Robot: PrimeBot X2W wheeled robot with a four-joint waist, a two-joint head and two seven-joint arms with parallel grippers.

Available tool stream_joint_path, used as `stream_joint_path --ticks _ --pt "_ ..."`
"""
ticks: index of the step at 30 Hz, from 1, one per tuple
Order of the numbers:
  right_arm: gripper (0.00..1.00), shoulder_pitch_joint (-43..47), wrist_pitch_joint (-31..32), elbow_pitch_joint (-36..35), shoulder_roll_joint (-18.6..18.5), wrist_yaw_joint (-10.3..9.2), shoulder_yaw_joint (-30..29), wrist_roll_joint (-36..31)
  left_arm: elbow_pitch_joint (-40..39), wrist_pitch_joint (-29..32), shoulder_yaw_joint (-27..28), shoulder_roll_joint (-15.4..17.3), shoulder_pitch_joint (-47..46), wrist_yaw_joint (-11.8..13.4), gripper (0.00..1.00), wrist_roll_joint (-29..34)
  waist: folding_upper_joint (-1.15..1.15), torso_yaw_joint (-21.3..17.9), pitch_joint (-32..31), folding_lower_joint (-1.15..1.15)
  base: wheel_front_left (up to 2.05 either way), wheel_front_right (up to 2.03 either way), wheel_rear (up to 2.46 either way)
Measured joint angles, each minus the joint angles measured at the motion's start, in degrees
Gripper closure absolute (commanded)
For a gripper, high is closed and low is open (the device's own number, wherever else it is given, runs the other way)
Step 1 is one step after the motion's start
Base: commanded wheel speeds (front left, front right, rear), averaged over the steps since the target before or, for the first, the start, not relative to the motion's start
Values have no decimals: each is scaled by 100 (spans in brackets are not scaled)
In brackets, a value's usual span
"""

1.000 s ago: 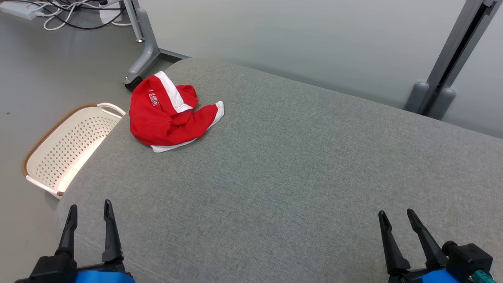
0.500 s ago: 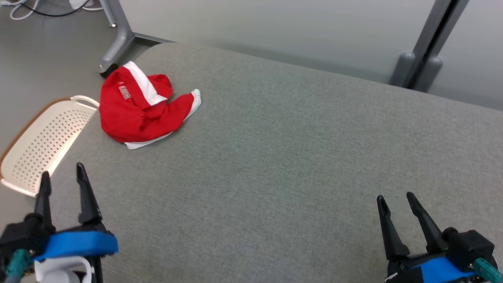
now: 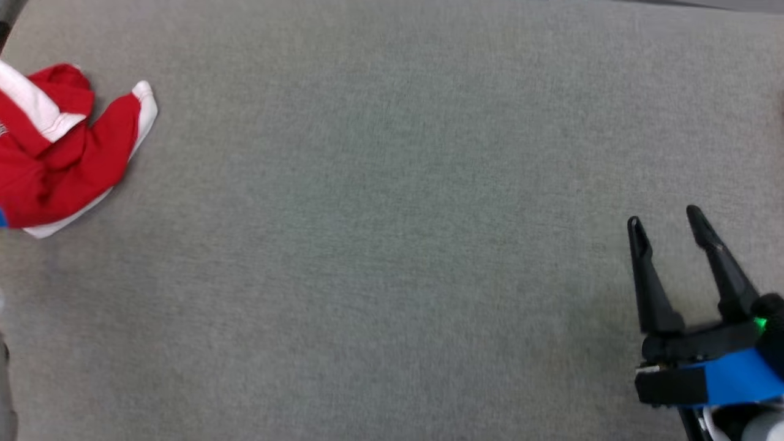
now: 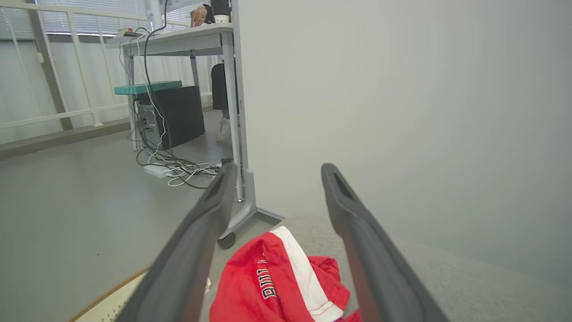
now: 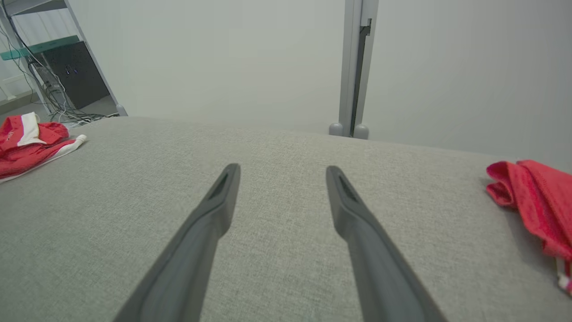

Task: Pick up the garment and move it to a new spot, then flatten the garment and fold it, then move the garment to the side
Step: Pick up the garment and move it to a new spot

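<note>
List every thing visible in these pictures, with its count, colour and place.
red and white garment: one, crumpled, left end of padded surface
cloth: one, red, right end of surface
padded surface: one, grey, beneath both
basket: one, cream, brown rim, floor beside garment
desk: one, grey, beyond the surface's left end
computer case: one, black, under desk
cables: several, black and white, floor under desk
person's hand: one, on desk
left pincer: one, dark, open, aimed at garment
right pincer: one, dark, open, over bare surface

red garment (image 3: 61,165) w/ wht trim, plain grey woven cushion (image 3: 392,245), blk right pincer (image 3: 664,217), blue at base
</note>
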Motion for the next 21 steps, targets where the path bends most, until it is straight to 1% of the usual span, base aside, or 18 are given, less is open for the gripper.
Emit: stream_joint_path --ticks 3,7,10,13,17,19,21 --pt "0 -60 108 -382 -26 1 -149 -33 470 33 76 258 -477 -69 0 -53 0 -136 310 0 0 0 0" --pt "0 -94 248 -755 -70 0 -287 -57 1184 281 44 434 -1051 -215 0 -149 0 -225 659 0 0 0 0" --pt "0 -109 352 -910 -96 0 -346 -74 1772 641 -102 525 -1351 -365 0 -174 0 -258 860 0 0 0 0" --pt "0 -126 402 -1016 -129 1 -432 -73 2366 1185 -248 578 -1592 -468 0 -198 1 -272 998 -1 0 0 0" --pt "0 -126 430 -1111 -153 0 -517 -65 3019 1937 -371 559 -1820 -557 0 -294 0 -255 1111 -1 0 0 0" --pt "0 -124 435 -1138 -157 1 -542 -64 3231 2258 -409 514 -1880 -612 0 -387 0 -243 1138 -1 0 0 0" --pt "0 -123 446 -1155 -160 0 -561 -63 3361 2448 -427 511 -1988 -617 0 -422 -1 -222 1152 -2 0 0 0"
